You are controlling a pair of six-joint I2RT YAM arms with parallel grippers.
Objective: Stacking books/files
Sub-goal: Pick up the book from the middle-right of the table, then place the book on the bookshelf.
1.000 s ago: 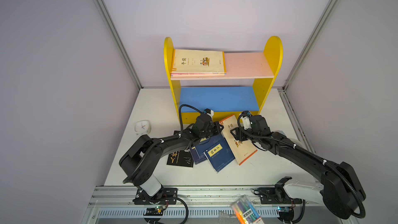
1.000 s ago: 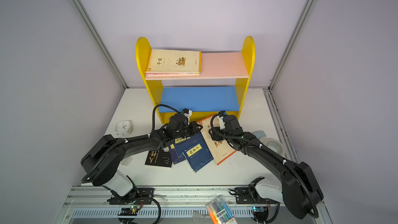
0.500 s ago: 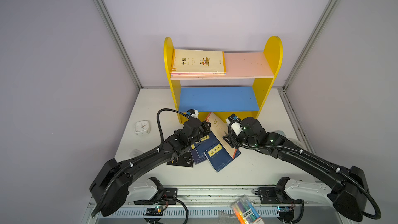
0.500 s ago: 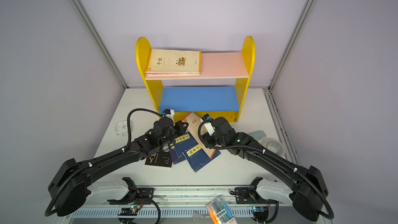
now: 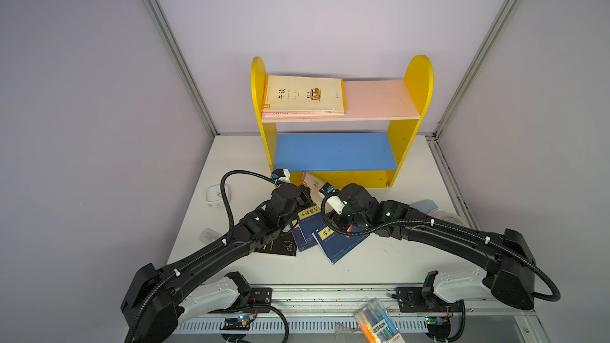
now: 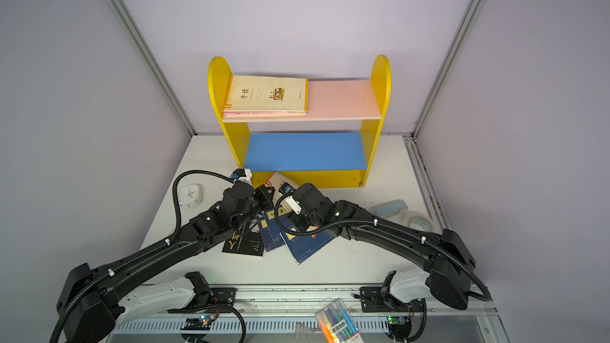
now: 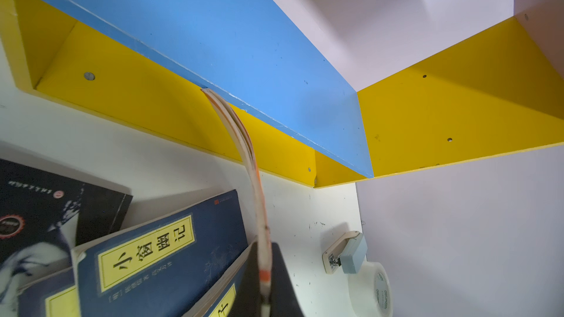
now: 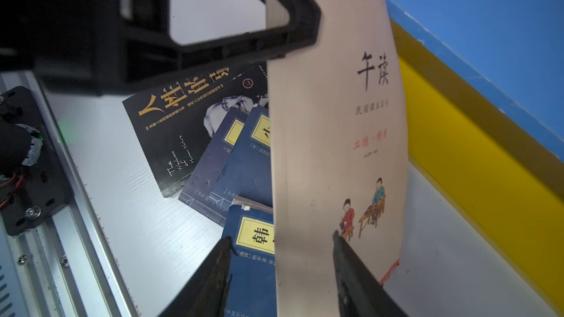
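Left gripper (image 7: 265,259) shut tight on cream book (image 8: 335,117). Book stands up, bent, top edge touching front of blue shelf (image 7: 213,35). Right gripper (image 8: 281,237) fingers apart, one each side of same book, not squeezing. Navy books (image 5: 330,242) and black book (image 6: 244,244) flat on table (image 5: 396,259), overlapping. More books (image 5: 303,97) piled on pink shelf (image 5: 379,100).

A curved cream book (image 7: 259,196), pinched in the jaws, touches the blue shelf (image 7: 213,41); navy books (image 7: 158,248) beside.
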